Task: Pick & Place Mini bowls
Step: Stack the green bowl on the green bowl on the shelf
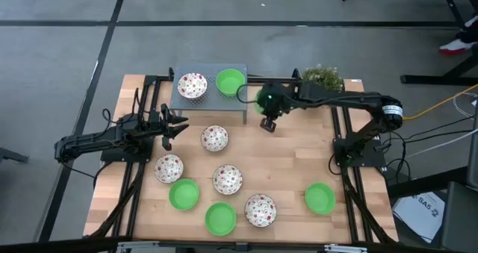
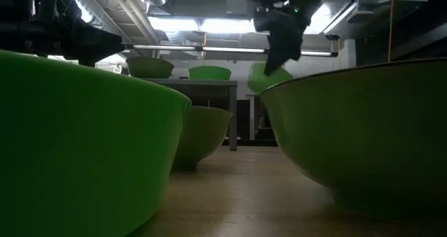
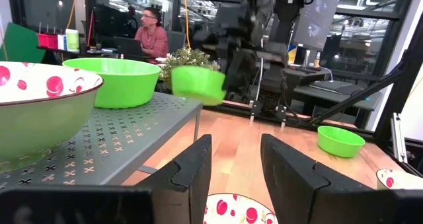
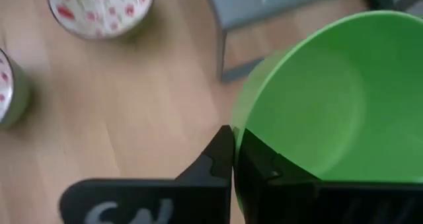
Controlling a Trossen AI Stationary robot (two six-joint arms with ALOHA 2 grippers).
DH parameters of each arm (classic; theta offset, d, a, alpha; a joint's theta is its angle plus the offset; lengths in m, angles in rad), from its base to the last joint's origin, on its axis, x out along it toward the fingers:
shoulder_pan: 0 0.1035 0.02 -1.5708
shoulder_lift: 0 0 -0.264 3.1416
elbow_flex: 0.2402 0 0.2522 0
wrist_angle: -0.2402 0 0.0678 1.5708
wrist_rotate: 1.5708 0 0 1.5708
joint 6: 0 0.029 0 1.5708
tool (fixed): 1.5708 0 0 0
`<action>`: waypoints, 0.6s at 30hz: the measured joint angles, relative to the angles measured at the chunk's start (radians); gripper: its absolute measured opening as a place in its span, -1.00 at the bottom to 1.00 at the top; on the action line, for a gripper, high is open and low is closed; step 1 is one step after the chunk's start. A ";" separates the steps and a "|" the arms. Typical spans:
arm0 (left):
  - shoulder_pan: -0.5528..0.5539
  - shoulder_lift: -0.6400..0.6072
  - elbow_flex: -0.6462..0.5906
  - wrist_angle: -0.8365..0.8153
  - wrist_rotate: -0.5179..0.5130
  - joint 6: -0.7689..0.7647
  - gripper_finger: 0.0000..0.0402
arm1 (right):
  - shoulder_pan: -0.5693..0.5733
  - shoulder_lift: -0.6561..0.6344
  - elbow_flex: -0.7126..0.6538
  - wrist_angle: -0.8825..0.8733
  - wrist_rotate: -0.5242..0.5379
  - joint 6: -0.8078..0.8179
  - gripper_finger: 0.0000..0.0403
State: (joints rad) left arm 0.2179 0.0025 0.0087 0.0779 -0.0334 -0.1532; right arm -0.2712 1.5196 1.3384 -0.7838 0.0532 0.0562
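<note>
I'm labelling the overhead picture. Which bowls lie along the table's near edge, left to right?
Green bowl → second green bowl → speckled bowl → third green bowl.

You have plain bright green bowls and white bowls speckled red and green on the pale wooden table (image 1: 299,171). On the grey perforated shelf (image 1: 209,104) at the far edge sit one speckled bowl (image 1: 192,85) and one green bowl (image 1: 230,81). The dark right gripper (image 4: 232,159) pinches a bright green bowl (image 4: 317,98). The potted plant (image 1: 323,77) at the far right corner is bushy green.
</note>
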 joint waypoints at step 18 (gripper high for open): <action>0.000 0.000 0.000 0.000 0.000 0.000 -0.38 | -0.021 0.000 0.272 0.039 0.190 -0.274 -0.96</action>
State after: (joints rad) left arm 0.2179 0.0025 0.0086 0.0780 -0.0334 -0.1533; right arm -0.2920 1.5196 1.6106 -0.7453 0.2434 -0.2173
